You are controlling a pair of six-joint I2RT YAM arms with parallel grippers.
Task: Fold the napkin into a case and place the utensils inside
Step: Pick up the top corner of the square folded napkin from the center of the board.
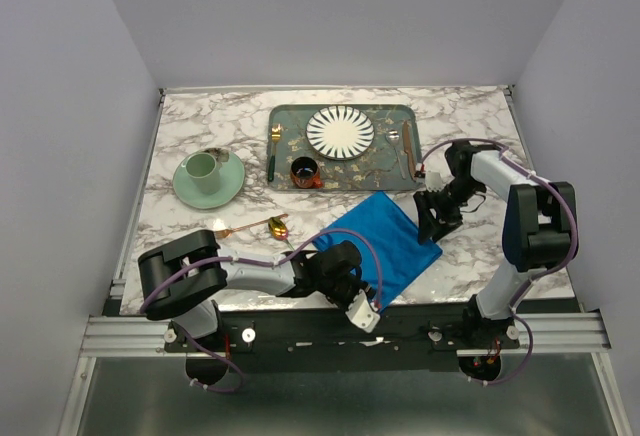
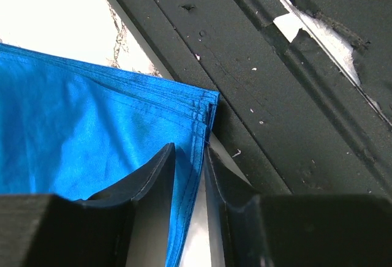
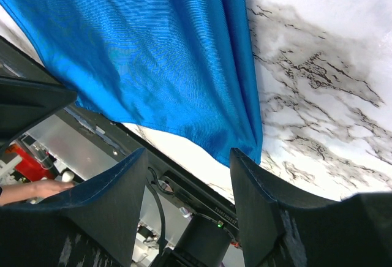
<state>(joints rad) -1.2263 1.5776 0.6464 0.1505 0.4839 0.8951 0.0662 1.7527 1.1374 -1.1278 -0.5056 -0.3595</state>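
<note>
The napkin (image 1: 390,238), folded, is laid on the counter (image 1: 200,121) toward 6 o'clock. Its near edge lies between the left fingers (image 2: 153,181); the right fingers (image 3: 110,199) are held spread at its 2 o'clock side. The utensils (image 1: 279,227) are laid at its 9 o'clock

Bare table (image 1: 468,264) shows between the napkin (image 1: 385,236) and the right arm (image 1: 525,226), with room to pass there. The back left corner is open too. The tray (image 1: 355,174) fills the back. The cup (image 1: 203,169) stands at the left. The fork (image 1: 240,228) and spoon (image 1: 278,226) lie just left of the napkin, and the left arm (image 1: 255,274) lies along the front edge
</note>
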